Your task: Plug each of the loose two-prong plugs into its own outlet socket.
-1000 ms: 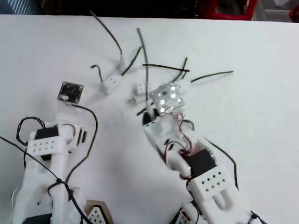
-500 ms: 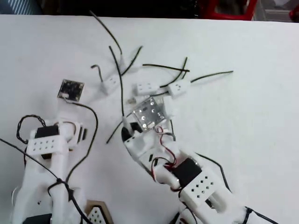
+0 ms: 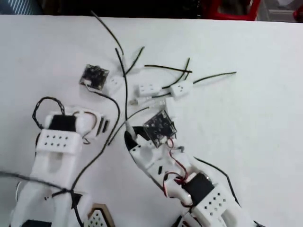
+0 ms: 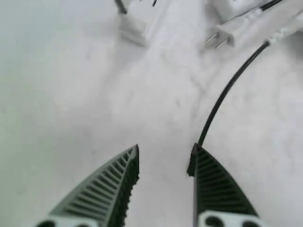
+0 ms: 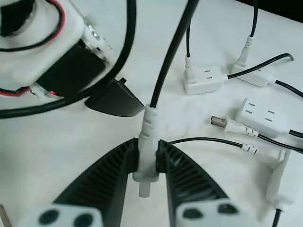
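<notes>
Looking down from above, the right gripper (image 3: 129, 135) sits mid-frame below a white socket (image 3: 147, 90), with the left gripper (image 3: 103, 125) to its left. The left wrist view shows its fingers apart over the table (image 4: 71, 94), a loose plug (image 4: 230, 35) at upper right. In the right wrist view the jaws are clamped on a held plug (image 5: 147, 153) low in the frame's centre.

R pincer (image 5: 147, 147) drew plug (image 5: 147, 124) back; L pincer (image 4: 163, 158) advanced.
</notes>
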